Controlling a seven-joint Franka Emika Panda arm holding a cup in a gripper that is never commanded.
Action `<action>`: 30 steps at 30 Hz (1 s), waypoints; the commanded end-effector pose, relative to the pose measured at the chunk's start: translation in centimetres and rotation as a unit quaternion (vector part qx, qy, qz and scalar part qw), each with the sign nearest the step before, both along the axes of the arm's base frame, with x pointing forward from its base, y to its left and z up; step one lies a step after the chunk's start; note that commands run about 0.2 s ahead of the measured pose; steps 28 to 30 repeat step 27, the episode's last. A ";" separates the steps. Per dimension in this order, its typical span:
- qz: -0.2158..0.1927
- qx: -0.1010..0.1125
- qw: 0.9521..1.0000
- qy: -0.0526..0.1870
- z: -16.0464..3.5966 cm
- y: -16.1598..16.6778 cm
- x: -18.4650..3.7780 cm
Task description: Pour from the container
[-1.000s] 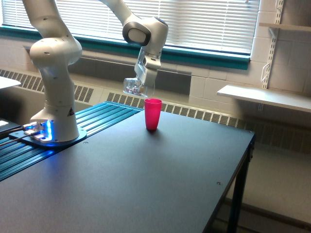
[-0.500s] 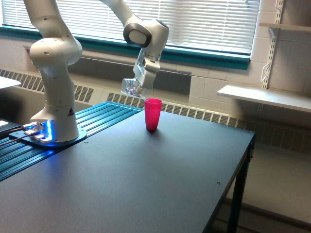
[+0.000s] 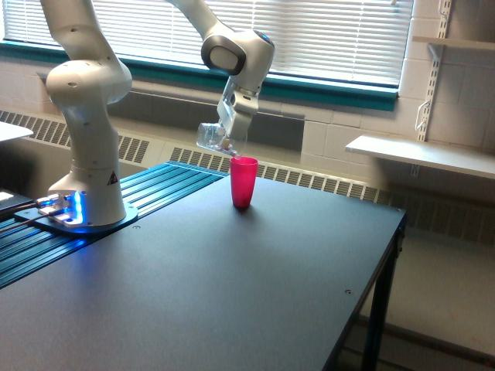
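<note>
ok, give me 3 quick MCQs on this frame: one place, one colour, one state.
1. Where is the clear container?
A. flat on the table
B. held above and to the exterior view's left of the pink cup
C. on the wall shelf

2. What colour is the cup standing on the table?
A. pink-red
B. green
C. white

3. How is the container oriented?
A. upright
B. upside down on the table
C. tipped, mouth toward the pink cup

Key: B, it hangs in the tool by the cup's rim; A, opaque pink-red; C, its mouth points at the rim.
</note>
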State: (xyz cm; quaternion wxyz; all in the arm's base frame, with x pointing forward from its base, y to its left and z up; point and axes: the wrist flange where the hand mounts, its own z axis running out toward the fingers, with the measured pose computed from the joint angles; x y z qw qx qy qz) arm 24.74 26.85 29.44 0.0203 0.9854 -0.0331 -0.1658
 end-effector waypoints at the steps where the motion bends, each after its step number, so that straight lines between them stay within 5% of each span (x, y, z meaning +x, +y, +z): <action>1: -0.016 -0.001 1.000 0.008 0.0 -0.1 0.5; 8: -0.015 -0.018 1.000 0.012 -0.2 0.0 0.6; 30: -0.044 -0.012 0.999 -0.014 0.5 0.3 1.7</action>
